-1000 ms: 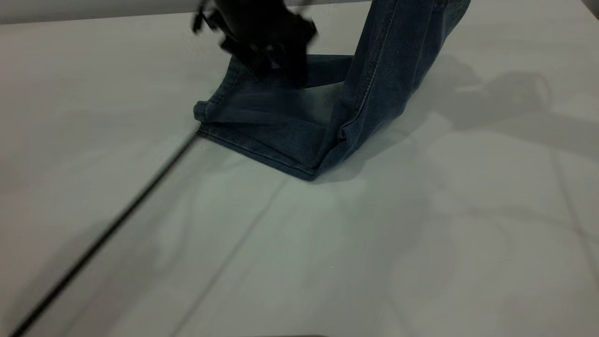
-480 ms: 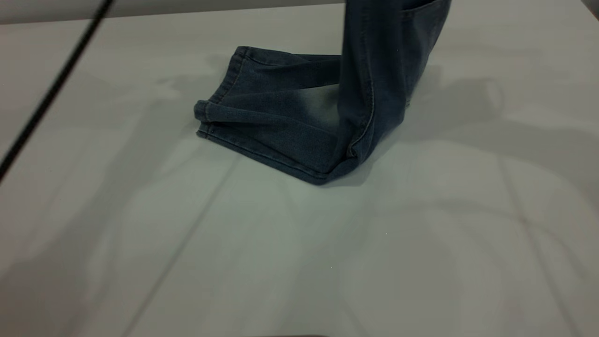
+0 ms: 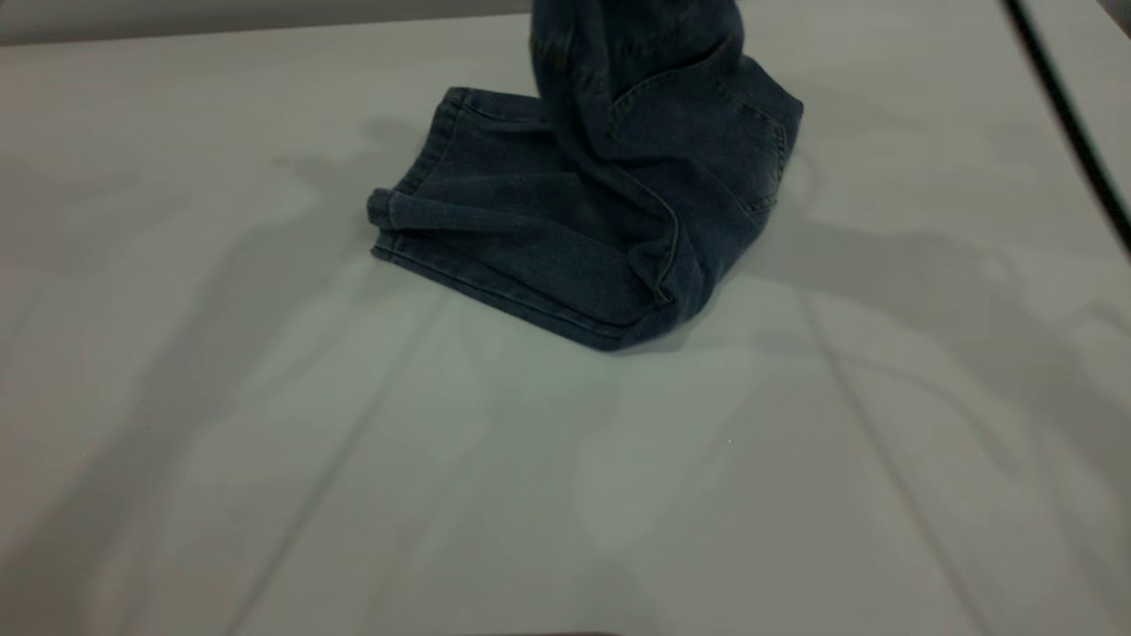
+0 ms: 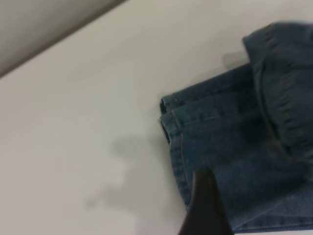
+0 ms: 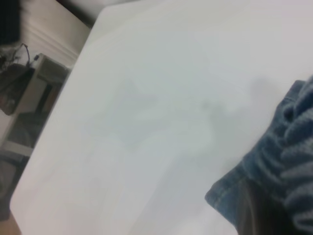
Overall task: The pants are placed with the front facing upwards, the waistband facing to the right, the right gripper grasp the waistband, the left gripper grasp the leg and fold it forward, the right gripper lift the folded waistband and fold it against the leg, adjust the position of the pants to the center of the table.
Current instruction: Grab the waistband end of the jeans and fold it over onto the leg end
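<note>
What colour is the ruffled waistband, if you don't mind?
The waistband is blue denim, clearest in the right wrist view.

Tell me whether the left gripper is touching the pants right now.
Cannot tell. In the left wrist view one dark finger of the left gripper overlaps the pants, but no contact or gap shows plainly, and the exterior view does not show that gripper.

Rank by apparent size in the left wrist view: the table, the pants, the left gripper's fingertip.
1. The table, filling most of the view.
2. The pants, partly cut off at the edge.
3. The left gripper's fingertip; it sits nearest the camera, so it looks larger than it is.
</note>
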